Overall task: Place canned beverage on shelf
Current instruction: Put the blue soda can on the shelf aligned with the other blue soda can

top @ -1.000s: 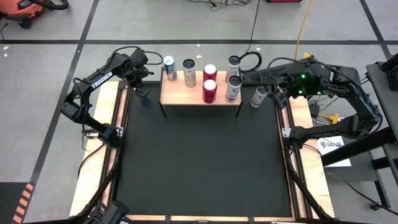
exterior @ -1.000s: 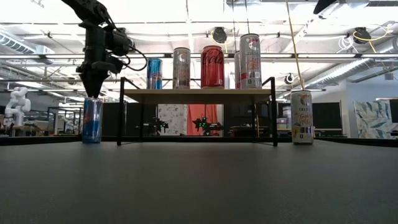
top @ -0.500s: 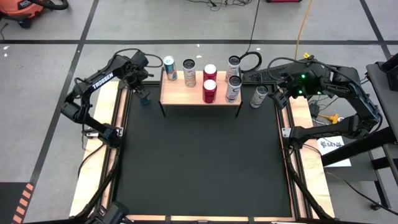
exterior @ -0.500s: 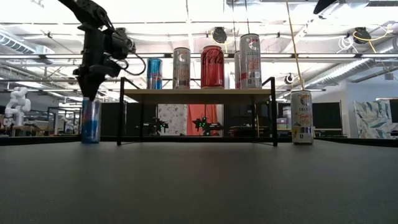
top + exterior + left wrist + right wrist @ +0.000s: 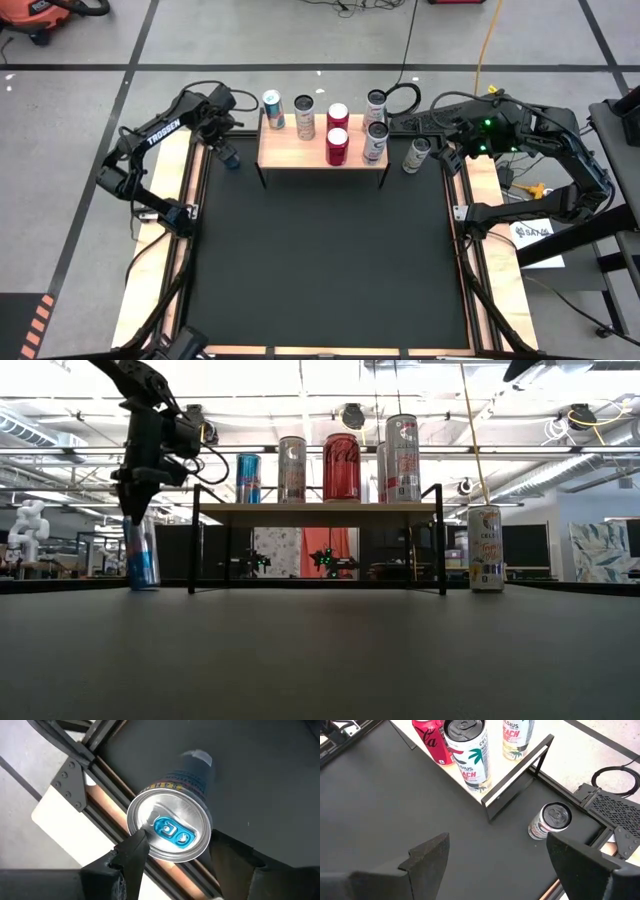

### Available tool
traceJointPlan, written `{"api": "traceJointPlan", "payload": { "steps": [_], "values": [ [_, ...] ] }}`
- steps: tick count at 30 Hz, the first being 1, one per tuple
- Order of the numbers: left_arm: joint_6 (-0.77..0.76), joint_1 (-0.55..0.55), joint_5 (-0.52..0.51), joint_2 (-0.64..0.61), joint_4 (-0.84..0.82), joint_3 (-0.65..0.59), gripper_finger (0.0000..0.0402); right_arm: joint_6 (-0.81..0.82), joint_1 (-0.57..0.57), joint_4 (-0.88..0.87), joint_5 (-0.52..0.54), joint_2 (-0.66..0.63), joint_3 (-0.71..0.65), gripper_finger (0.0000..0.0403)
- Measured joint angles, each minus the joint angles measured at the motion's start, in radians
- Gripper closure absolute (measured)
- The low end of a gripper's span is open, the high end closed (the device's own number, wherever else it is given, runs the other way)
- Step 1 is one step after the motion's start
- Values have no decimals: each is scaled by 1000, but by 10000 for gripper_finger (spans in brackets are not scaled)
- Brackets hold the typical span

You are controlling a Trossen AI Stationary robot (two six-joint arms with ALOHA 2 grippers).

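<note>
Jaws of the left gripper [image 5: 172, 851] stand part-way apart around the top of the blue can [image 5: 172, 827]. In the left wrist view one finger [image 5: 134, 851] touches the rim on one side and the other finger sits off the opposite side. Whether they are squeezing the can or only bracketing it, I cannot tell for sure. In the low view the can [image 5: 141, 553] leans below the jaws, its top tilted to the left, with its base at or just above the black mat [image 5: 320, 660], outside the near left leg of the shelf [image 5: 315, 511].

As a judgement, the can is a stiff, thin-walled aluminium cylinder, smooth and fairly slippery. If full it is moderately heavy, and it dents under a hard pinch. The best hold is across the body just under the top rim, fingers on opposite sides, so the lip can catch if it slides.

Past the jaws to the right, the shelf board [image 5: 322, 140] already carries six cans: a blue-and-white one [image 5: 272, 109], a grey one [image 5: 304, 117], two red ones [image 5: 337, 138] and two white ones [image 5: 374, 141]. Free board remains at the front left, nearest the held can.

Further right, another white can [image 5: 416, 154] stands on the mat beside the shelf. The right gripper [image 5: 492, 857] hovers near it with jaws spread wide and nothing between them; the can [image 5: 549, 821] lies ahead of its fingers.
</note>
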Motion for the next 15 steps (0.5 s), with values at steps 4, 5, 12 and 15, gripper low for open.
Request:
{"api": "traceJointPlan", "payload": {
  "steps": [4,5,12,15],
  "values": [
    [7,-1,-26,1,-68,-3,201,2,0,0,0,0,0,85],
    [21,-3,-34,3,-93,-4,201,2,0,0,0,0,0,85],
    [48,-32,-81,-3,-104,-5,202,0,0,3,0,0,0,85],
    [71,-32,-79,-20,-103,-5,202,-1,0,3,0,0,0,85]
  ]
}}
